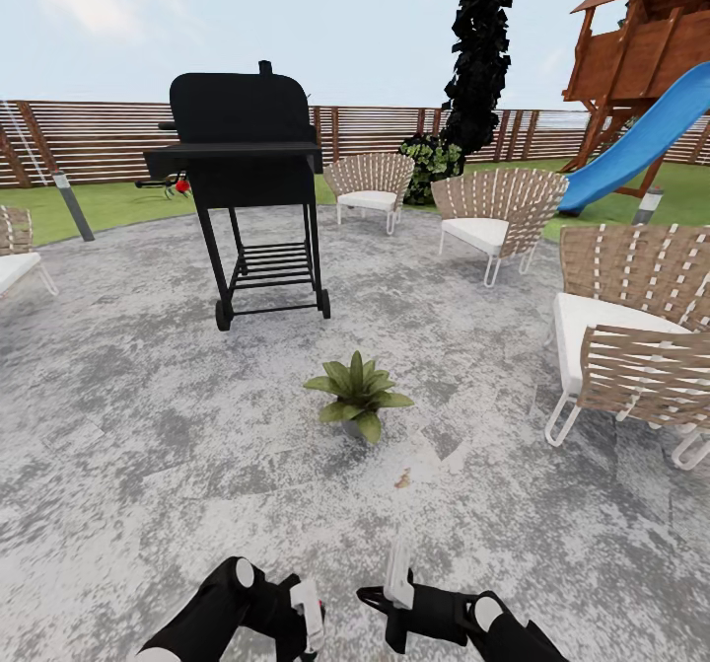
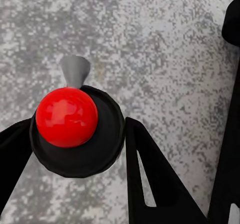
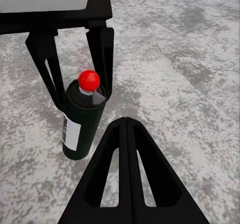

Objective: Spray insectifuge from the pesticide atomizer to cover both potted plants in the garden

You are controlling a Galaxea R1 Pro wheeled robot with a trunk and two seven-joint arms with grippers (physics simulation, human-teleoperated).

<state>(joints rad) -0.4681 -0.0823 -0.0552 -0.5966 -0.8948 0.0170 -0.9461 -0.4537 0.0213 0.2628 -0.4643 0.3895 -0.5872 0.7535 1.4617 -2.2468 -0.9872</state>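
Your left gripper (image 1: pixel 308 615) grips the pesticide atomizer (image 3: pixel 82 119) low and near. Right gripper (image 1: pixel 380 598) beside it: state unclear. One potted plant (image 1: pixel 358 396) stands ahead on the patio (image 1: pixel 128 425).

Backyard garden: patio (image 1: pixel 148 415), grill (image 1: pixel 242 164), fence (image 1: pixel 89 134), slide (image 1: pixel 641 144).

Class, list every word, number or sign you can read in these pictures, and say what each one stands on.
No readable text.
The pesticide atomizer, held in the left claw, carries a white label strip: blank or too blurred to read.
The grill shows no markings.
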